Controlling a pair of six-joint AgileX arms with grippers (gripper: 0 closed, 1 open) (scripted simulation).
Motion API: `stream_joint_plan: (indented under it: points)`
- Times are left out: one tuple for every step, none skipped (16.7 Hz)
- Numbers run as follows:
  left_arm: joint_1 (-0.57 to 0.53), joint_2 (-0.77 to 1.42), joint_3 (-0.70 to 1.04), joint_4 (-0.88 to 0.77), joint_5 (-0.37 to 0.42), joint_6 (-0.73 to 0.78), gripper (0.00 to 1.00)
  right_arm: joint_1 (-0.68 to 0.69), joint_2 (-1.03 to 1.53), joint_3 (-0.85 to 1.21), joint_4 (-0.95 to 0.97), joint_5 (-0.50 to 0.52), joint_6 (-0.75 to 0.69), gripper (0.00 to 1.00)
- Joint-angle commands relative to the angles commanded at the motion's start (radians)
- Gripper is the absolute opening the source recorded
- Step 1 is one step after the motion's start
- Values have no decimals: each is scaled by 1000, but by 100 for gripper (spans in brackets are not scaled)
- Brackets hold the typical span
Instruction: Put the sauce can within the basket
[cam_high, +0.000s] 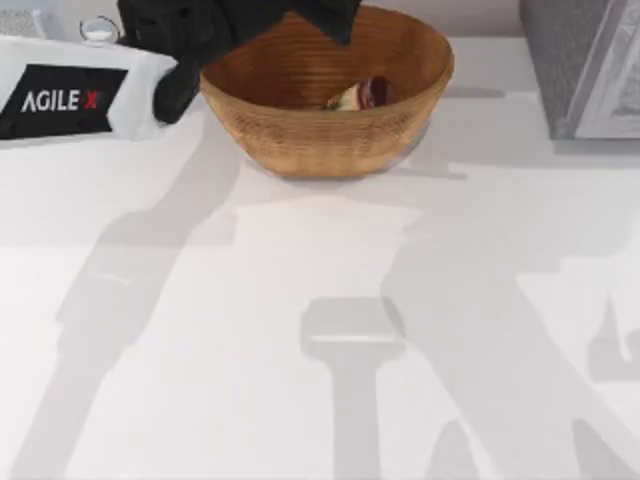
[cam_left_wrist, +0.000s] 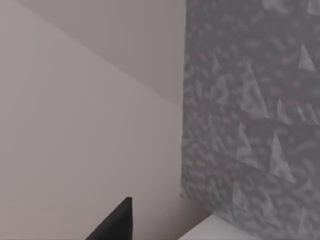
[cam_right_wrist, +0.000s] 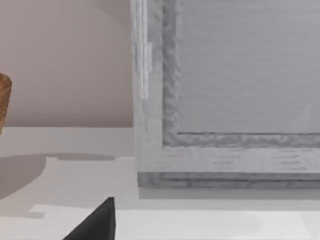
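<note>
The basket (cam_high: 320, 135), a large tan wicker bowl, stands at the back of the table, a little left of centre. Inside it the sauce can (cam_high: 362, 95) lies tipped on its side against the ribbed bottom, maroon end up, touched by nothing. My left gripper (cam_high: 322, 22) hangs black above the basket's far rim, clear of the can and holding nothing. The left arm's white link (cam_high: 70, 95) reaches in from the left. A dark tip of my right gripper (cam_right_wrist: 97, 224) shows low in the right wrist view, with the basket's edge (cam_right_wrist: 4, 100) far off to one side.
A grey textured box (cam_high: 585, 65) stands at the back right corner, close in front of the right wrist camera as a grey box (cam_right_wrist: 225, 100). A small silvery round object (cam_high: 98, 30) sits at the back left. The white tabletop (cam_high: 320, 350) spreads open in front of the basket.
</note>
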Motion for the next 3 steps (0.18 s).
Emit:
stream_joint_plan:
  points:
    - [0, 0, 0, 0, 0, 0, 100, 0, 0, 0, 0, 0, 0, 100]
    - [0, 0, 0, 0, 0, 0, 100, 0, 0, 0, 0, 0, 0, 100]
    - [0, 0, 0, 0, 0, 0, 100, 0, 0, 0, 0, 0, 0, 100]
